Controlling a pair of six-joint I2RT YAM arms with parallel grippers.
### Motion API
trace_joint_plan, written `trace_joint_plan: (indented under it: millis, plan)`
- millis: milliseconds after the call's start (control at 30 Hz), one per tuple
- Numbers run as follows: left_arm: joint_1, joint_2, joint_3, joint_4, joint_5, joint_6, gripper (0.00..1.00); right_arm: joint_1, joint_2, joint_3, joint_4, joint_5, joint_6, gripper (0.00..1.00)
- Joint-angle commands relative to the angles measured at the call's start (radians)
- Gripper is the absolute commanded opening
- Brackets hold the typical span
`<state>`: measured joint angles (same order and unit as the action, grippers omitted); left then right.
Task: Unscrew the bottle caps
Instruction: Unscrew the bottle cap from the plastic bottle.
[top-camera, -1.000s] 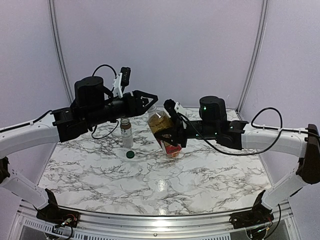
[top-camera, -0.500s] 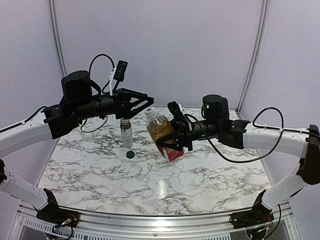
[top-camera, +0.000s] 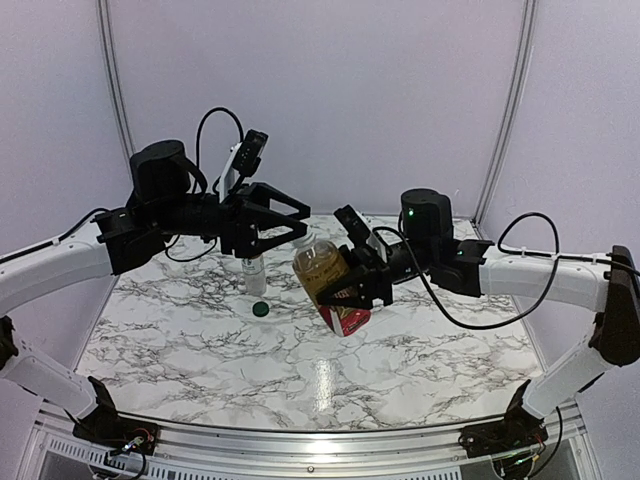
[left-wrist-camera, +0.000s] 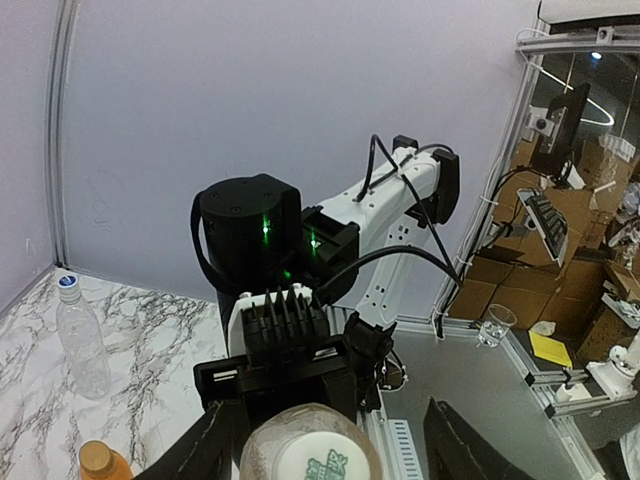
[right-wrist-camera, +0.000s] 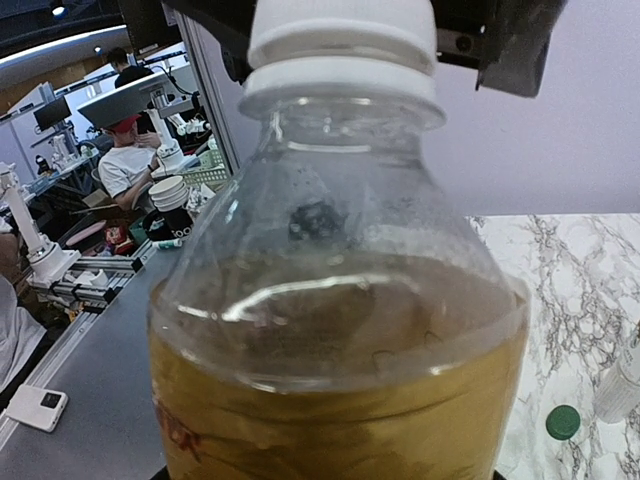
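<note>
My right gripper (top-camera: 347, 290) is shut on the amber tea bottle (top-camera: 330, 278) with the red label and holds it tilted above the table. Its white cap (right-wrist-camera: 340, 40) points at my left gripper (top-camera: 300, 225). That gripper is open, with a finger on each side of the cap (left-wrist-camera: 318, 452) and not touching it. The short clear bottle (top-camera: 253, 272) stands capless on the table, with the dark green cap (top-camera: 260, 309) lying in front of it. The left wrist view shows the tall clear bottle (left-wrist-camera: 80, 340) and the orange juice bottle's orange cap (left-wrist-camera: 97, 458).
The marble table (top-camera: 400, 350) ends at a metal rail at the near side. Purple walls close off the back and sides. In the right wrist view the green cap (right-wrist-camera: 562, 421) and the short bottle (right-wrist-camera: 620, 385) lie at the lower right.
My left gripper drew back to the left, then came forward again with its fingers around the tea bottle's cap. My right gripper moved the bottle toward the near side of the table.
</note>
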<state>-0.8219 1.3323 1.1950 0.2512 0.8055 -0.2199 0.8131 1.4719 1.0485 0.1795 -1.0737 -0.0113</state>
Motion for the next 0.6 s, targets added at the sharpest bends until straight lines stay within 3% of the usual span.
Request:
trace_joint_plan:
  millis: [0,567]
  plan:
    - [0.004,0.037,0.035,0.045,0.094,0.027,0.65,-0.009,0.007,0.038,0.058,-0.055,0.041,0.44]
    - [0.004,0.054,0.030,0.071,0.091,-0.007,0.40,-0.008,0.022,0.036,0.062,-0.049,0.044,0.43]
